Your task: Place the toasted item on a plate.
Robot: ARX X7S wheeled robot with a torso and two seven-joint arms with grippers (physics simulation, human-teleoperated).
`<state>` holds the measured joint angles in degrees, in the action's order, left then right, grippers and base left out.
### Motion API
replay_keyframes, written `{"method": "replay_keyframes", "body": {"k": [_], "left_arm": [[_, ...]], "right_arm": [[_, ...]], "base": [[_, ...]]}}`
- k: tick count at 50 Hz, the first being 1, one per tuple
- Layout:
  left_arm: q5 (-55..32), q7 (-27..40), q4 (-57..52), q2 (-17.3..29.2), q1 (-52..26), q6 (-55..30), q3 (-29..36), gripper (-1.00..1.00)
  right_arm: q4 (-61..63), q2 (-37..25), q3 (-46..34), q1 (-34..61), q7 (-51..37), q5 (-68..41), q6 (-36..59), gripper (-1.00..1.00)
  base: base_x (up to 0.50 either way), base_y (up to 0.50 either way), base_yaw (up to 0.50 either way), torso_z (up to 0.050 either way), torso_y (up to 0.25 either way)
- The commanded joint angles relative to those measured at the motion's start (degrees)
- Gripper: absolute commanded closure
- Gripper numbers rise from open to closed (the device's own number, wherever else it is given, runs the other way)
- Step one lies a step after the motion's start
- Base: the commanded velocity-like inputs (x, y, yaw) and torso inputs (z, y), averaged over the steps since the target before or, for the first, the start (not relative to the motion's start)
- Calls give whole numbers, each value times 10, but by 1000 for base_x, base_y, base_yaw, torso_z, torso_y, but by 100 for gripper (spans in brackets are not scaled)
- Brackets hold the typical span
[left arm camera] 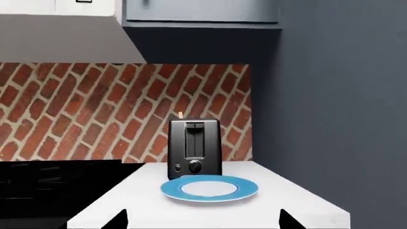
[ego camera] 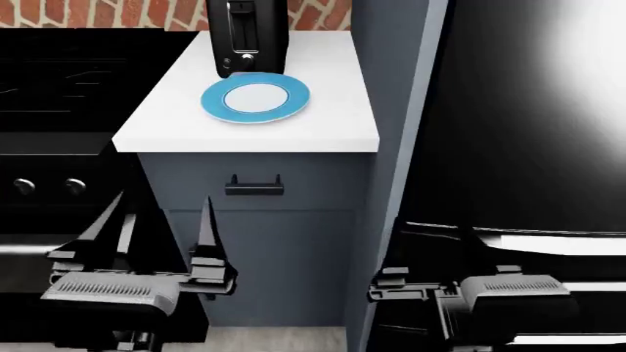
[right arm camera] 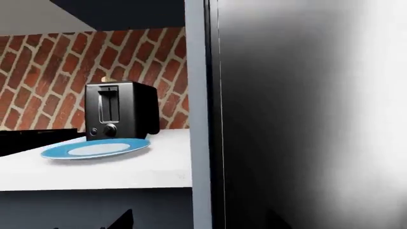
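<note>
Evidently nothing had begun: the white counter (ego camera: 323, 125) carried the black toaster (ego camera: 246, 37) with the plate (ego camera: 255, 99) touching its front, ready for a short transfer. Both the left gripper (ego camera: 146, 220) and the right gripper (ego camera: 430, 253) hung low before the cabinet, the left's fingers apart, the right's state unclear. The toasted item (left arm camera: 180, 115) only peeked from the toaster's top.

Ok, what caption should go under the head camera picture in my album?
Both grippers hang low before the cabinet, while the blue plate sits bare beside the toaster.
</note>
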<state>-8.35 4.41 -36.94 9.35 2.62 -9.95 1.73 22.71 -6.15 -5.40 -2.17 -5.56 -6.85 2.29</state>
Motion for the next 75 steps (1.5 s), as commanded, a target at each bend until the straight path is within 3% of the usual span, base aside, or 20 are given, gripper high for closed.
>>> {"method": "replay_keyframes", "body": {"k": [1, 16, 29, 57, 75], "left_arm": [[-27, -4, -86, 21, 8, 36, -28, -100], [-68, 12, -180, 40, 1, 42, -68, -100], [-84, 20, -171, 40, 3, 67, -81, -100], [-46, 31, -170, 50, 4, 70, -54, -100], [-40, 39, -178, 58, 2, 69, -46, -100]], "right_arm": [[84, -11, 3, -7, -8, -18, -30, -100], [173, -33, 2, -9, -18, 6, -61, -100], [167, -38, 0, -9, -26, 6, -74, -100], [158, -52, 6, -4, -43, -13, -77, -100], [167, -60, 15, -4, -55, -32, -79, -100]], "base": [[0, 0, 0, 0, 0], [0, 0, 0, 0, 0], [87, 494, 0, 0, 0], [93, 492, 0, 0, 0], [113, 85, 0, 0, 0]]}}
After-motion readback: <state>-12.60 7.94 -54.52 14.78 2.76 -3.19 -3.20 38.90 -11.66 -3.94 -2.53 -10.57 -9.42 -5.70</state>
